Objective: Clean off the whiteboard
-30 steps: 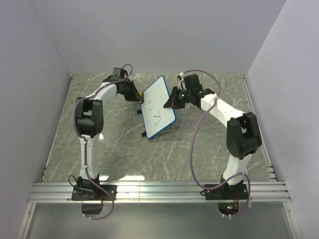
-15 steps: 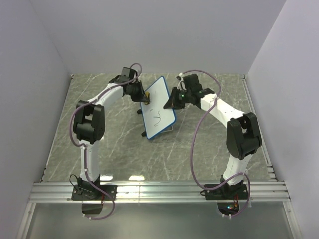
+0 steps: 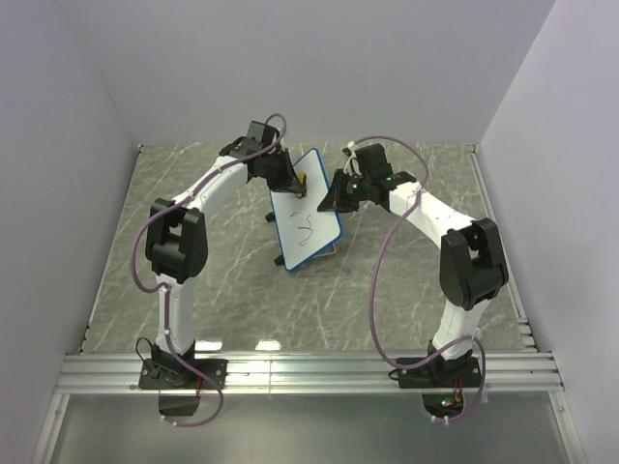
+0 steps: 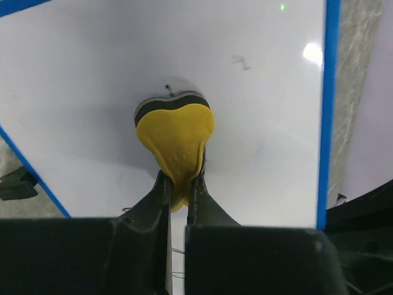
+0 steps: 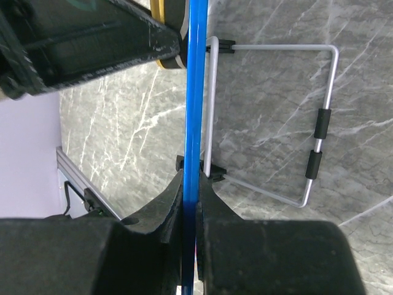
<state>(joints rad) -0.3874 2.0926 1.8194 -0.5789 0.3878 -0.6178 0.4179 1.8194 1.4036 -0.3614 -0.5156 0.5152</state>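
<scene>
Whiteboard [image 3: 311, 215] located at the centre of the desk [image 3: 251, 290], propped at a tilt on a wire stand [image 5: 331, 92]. In the top view its long axis runs from the upper middle of the frame down toward the lower middle, leaning slightly; the white face points toward the lower left of the frame. Black marker scribbles [image 3: 305, 228] occupy the lower half of the face, and the left wrist view shows one small stroke [image 4: 241, 61] near the upper right.

Left claw [image 3: 293, 181] – fingers closed together on a yellow eraser [image 4: 175, 132] with a dark layer at its far end. That end is pressed against the board face [image 4: 80, 92], in its upper part as the top view shows it.

Right claw [image 3: 335, 199] – clamped on the board's blue rim [image 5: 195, 92] at the edge toward the right of the top view. The right wrist view shows the board edge-on, a blue line passing between the two fingers, with the stand's legs resting on the desk to the right of it.
</scene>
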